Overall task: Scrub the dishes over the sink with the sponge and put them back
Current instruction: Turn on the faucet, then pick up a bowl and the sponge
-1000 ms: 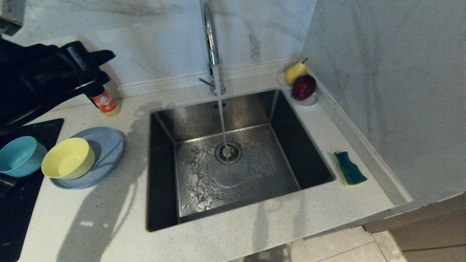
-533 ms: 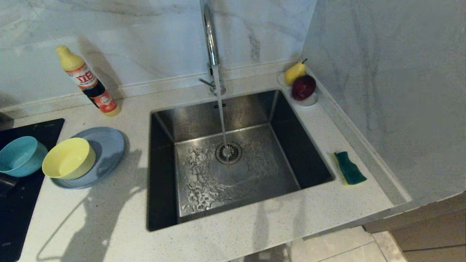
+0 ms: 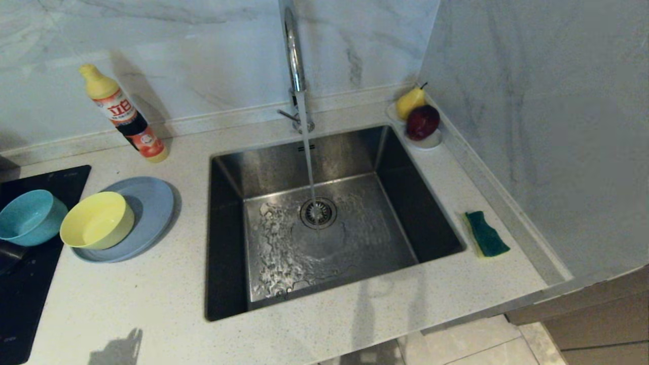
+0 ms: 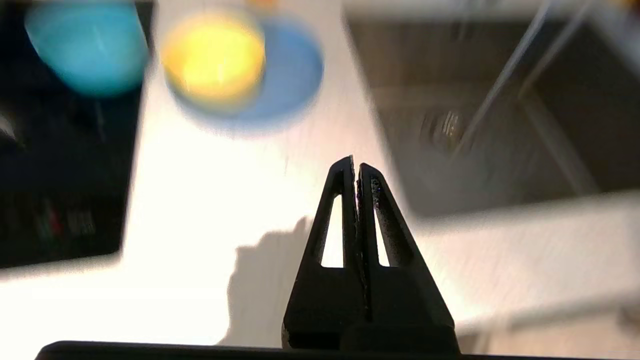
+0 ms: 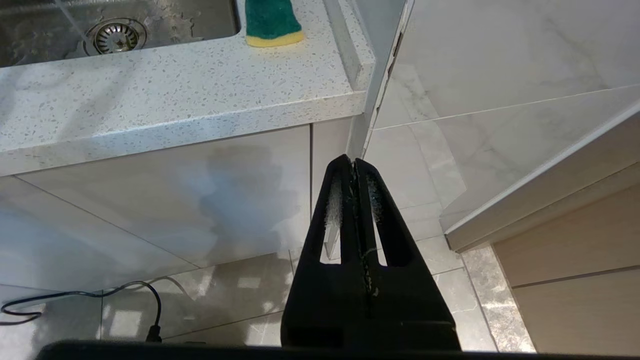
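While water runs from tap (image 3: 293, 56) into sink (image 3: 324, 213), nothing held. Left pincer (image 4: 356, 167) pressed together, empty, above tabletop (image 3: 167, 294); right pincer (image 5: 354, 165) pressed together, parked just beyond tabletop edge.

Sponge (image 3: 485, 234) right of sink: likely soft, light; pinch across narrow sides.

Yellow bowl (image 3: 97, 220) on plate (image 3: 152, 203), teal bowl (image 3: 28, 217) beside: likely light, stiff, slippery wet; take by rim.

Bottle (image 3: 124, 114) label: red characters, "立白".

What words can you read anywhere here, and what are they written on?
"立白": big red characters on the white label of the dish soap bottle standing by the back wall.
The smaller print on the bottle's red lower label is too small to read.
The tiny marks on the black cooktop, near its corners, are too small to read.
Nothing else carries writing.
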{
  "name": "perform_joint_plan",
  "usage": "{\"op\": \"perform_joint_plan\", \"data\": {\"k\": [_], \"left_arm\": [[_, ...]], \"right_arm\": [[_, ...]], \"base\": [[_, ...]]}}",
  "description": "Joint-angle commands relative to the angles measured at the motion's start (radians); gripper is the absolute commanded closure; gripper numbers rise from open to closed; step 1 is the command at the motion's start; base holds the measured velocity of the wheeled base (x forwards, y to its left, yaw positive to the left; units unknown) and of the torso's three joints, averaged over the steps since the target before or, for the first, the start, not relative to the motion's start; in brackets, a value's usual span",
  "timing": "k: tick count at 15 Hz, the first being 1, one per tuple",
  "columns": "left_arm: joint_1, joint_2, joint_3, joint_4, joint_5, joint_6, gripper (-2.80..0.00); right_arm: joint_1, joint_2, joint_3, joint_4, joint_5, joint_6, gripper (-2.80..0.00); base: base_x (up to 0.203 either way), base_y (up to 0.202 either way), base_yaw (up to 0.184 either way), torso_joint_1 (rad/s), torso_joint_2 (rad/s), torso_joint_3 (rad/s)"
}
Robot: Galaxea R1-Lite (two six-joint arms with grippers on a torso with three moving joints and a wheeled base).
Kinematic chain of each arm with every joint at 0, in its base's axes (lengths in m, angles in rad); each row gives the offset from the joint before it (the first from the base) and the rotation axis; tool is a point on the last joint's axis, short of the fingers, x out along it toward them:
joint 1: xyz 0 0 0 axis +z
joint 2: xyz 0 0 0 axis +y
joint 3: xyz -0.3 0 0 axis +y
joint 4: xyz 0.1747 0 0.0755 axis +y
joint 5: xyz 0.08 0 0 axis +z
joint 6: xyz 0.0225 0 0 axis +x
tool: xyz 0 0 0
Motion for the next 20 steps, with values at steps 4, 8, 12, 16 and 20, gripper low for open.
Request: {"op": "perform_joint_plan", "data": {"k": [4, 8, 12, 16, 20], "left_arm": [[0.001, -0.101, 0.132, -0.016, 0.009, 0.042, 0.00], [0.001, -0.101, 0.132, -0.016, 0.010, 0.034, 0.00], [0.001, -0.101, 0.132, -0.018, 0.009, 0.028, 0.00], [0.001, -0.101, 0.132, -0.018, 0.009, 0.029, 0.00], [0.001, -0.101, 0.132, -0.018, 0.009, 0.029, 0.00]], "right_arm": [[0.000, -0.002, 0.000, 0.000, 0.000, -0.001, 0.00], [0.000, -0.002, 0.000, 0.000, 0.000, -0.002, 0.00], [0.000, -0.002, 0.000, 0.000, 0.000, 0.000, 0.00], [0.000, -0.002, 0.000, 0.000, 0.000, -0.001, 0.00], [0.000, -0.003, 0.000, 0.007, -0.003, -0.002, 0.00]], "base": [[0.000, 0.000, 0.000, 0.000, 0.00, 0.000], [0.000, 0.000, 0.000, 0.000, 0.00, 0.000], [0.000, 0.000, 0.000, 0.000, 0.00, 0.000], [0.000, 0.000, 0.000, 0.000, 0.00, 0.000], [0.000, 0.000, 0.000, 0.000, 0.00, 0.000]]}}
